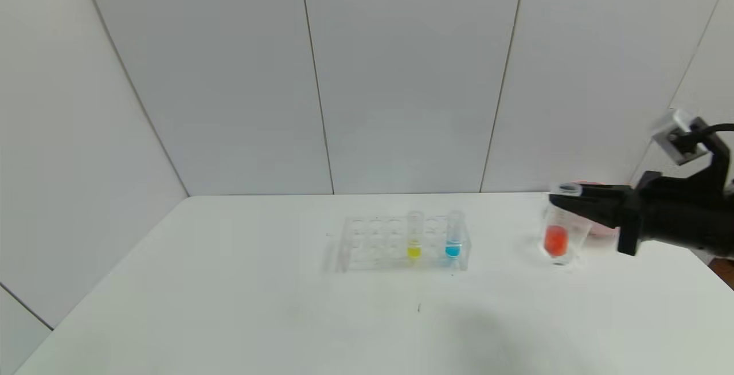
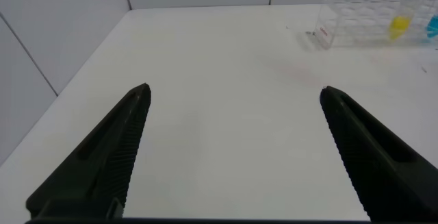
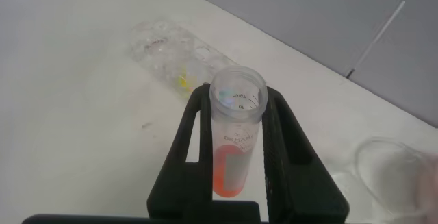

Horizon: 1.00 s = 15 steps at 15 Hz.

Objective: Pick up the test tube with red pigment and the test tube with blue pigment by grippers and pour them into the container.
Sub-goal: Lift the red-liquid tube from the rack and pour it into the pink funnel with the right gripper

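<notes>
One red tube (image 1: 556, 231) pinched upright in right claw (image 1: 565, 206) (left claw (image 2: 233, 148) spread wide).

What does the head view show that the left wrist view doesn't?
Only the head view shows the right gripper shut on the test tube with red pigment, held upright beside the container at the table's right, and the full test tube with blue pigment. Only the left wrist view shows the left gripper, open above bare table and holding nothing. Both show the clear rack and its yellow tube.
</notes>
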Tool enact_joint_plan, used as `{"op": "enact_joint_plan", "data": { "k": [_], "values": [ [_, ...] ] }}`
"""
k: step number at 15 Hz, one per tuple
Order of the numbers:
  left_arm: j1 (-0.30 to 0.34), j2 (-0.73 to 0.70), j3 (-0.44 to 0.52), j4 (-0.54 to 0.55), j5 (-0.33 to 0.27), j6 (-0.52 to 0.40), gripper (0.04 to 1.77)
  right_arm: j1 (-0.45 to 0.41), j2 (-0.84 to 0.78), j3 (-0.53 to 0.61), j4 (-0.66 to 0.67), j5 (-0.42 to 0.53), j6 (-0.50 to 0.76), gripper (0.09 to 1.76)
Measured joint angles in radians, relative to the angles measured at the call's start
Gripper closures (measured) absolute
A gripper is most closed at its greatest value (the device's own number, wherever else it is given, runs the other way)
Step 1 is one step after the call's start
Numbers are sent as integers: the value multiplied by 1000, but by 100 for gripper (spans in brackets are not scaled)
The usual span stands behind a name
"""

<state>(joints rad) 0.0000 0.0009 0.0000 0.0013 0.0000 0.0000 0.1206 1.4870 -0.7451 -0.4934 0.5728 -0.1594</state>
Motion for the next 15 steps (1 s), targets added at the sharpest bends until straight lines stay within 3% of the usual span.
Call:
{"op": "enact_joint_plan", "data": {
  "k": [3,4,6,10,15],
  "values": [
    [0,0,0,0,0,0,5,-298,-56,5,74,320,-140,136],
    [0,0,0,0,0,0,5,-378,-53,-3,86,388,-195,136],
    [0,0,0,0,0,0,5,-473,-17,-34,100,435,-264,136],
    [0,0,0,0,0,0,5,-557,124,-163,106,446,-335,136],
    [0,0,0,0,0,0,5,-548,292,-356,154,419,-395,136]
  ]
}}
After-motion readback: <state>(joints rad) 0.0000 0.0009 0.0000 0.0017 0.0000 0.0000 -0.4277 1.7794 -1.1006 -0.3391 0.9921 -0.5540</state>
